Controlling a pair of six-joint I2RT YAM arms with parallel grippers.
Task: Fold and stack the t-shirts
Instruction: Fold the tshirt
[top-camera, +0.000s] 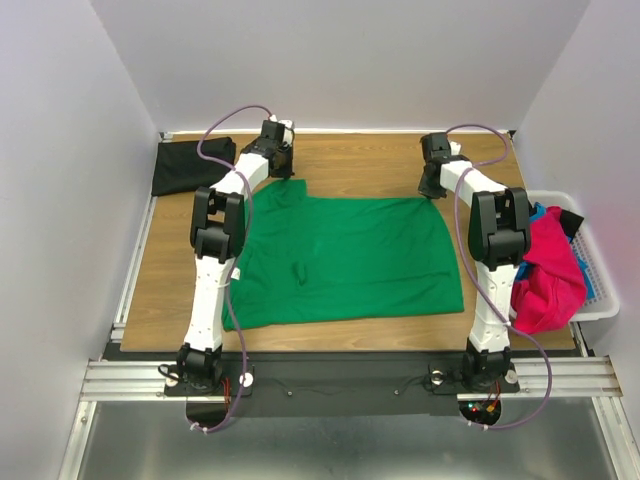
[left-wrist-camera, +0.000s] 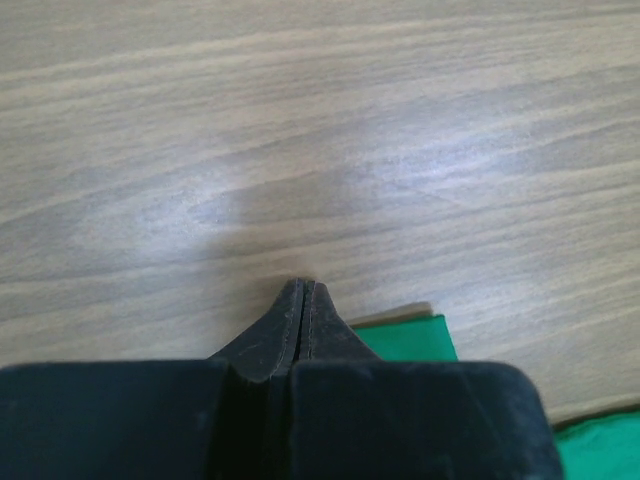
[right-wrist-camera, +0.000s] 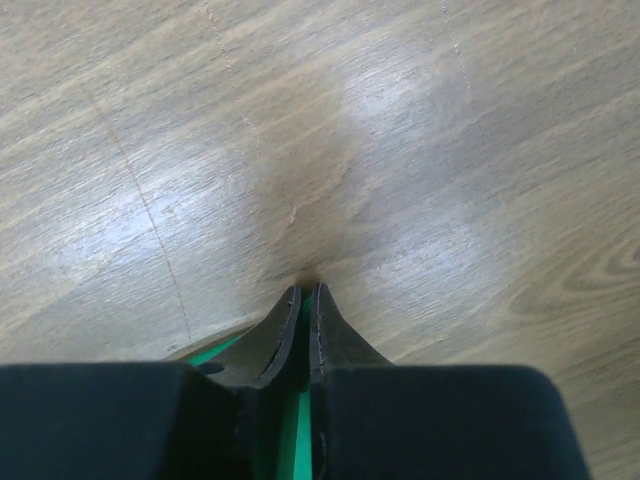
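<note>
At the far edge of the green tee (top-camera: 350, 260), your right gripper (right-wrist-camera: 305, 292) pinches cloth, left gripper (left-wrist-camera: 303, 290) is closed, hold unclear; likely fold start, so raise both corners evenly.

Tabletop (left-wrist-camera: 300, 120): wood-grain, smooth, semi-gloss w/ soft glare patches. Green tee (top-camera: 350, 260): soft matt cloth, few creases. Black tee (top-camera: 190, 165) & magenta tee (top-camera: 548, 285): matt cloth too. Basket (top-camera: 603, 285): white plastic, slotted. Right tool (right-wrist-camera: 305, 292): matt black, lightly scuffed. Front rails (top-camera: 120, 378): dull silver metal.
</note>
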